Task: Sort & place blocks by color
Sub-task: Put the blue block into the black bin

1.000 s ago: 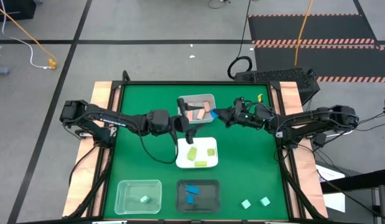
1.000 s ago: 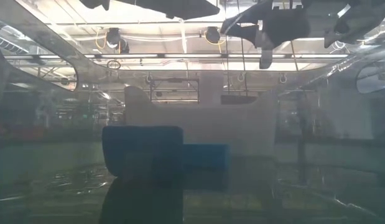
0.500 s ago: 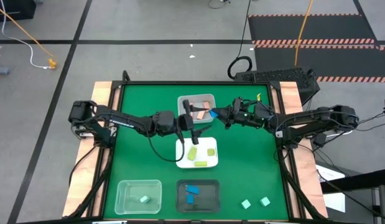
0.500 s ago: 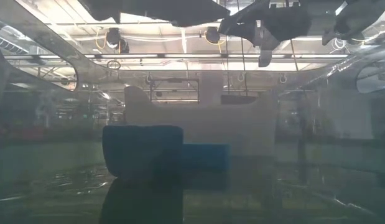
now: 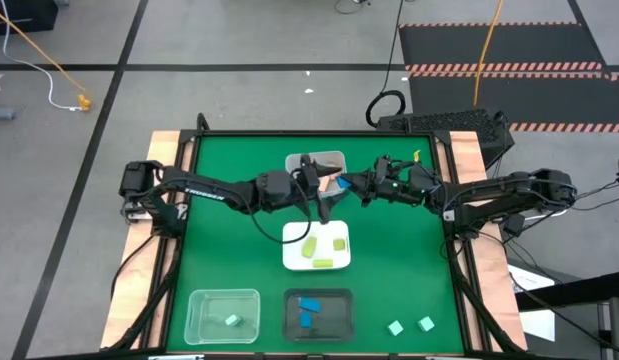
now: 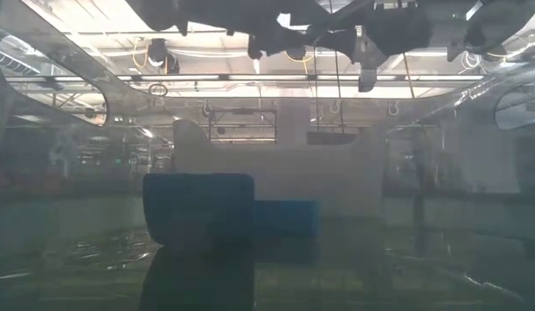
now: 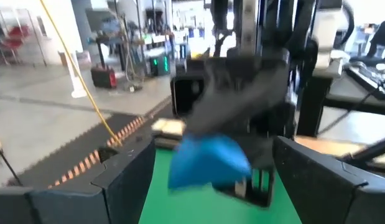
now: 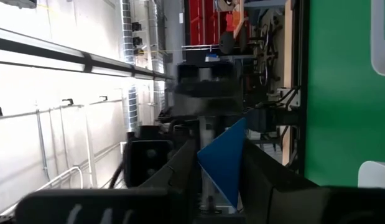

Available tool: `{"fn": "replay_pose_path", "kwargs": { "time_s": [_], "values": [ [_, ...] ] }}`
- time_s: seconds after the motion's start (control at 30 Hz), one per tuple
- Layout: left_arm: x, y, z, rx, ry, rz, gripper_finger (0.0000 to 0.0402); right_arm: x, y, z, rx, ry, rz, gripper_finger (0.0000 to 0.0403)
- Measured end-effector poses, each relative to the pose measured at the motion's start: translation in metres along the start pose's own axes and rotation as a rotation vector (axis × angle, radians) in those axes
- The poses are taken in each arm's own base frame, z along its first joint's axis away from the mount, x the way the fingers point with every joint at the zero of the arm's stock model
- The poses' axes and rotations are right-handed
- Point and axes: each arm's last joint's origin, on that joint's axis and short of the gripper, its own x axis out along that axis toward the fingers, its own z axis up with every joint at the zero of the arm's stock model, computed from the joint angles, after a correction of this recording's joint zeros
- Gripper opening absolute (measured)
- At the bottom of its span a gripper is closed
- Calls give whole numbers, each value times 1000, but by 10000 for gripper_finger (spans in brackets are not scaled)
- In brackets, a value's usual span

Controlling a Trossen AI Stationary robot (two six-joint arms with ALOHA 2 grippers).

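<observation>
At frame centre, my right gripper [image 5: 346, 184] clenched a blue block [image 5: 342, 183]; my left gripper [image 5: 317, 186] gaped empty beside it.

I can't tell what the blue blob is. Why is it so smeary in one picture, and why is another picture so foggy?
Left wrist view: the blue block, pinched by the right gripper, is smeared by motion blur, and so is that arm. Right wrist view: the same block is sharp-edged. Low view: everything looks hazy, seemingly seen through clear plastic, with ceiling-light glare on top. High view: evenly lit and clear.
</observation>
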Motion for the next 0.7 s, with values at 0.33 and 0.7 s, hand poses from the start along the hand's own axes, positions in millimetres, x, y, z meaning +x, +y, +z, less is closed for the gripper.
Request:
{"fn": "replay_pose_path", "kwargs": {
  "time_s": [0.33, 0.7],
  "values": [
    [2, 7, -2, -137, 9, 19, 323, 0, 3, 0, -39, 3, 33, 66],
    [2, 7, 1, -194, -16, 15, 293, 0, 3, 0, -50, 3, 32, 66]
  ]
}}
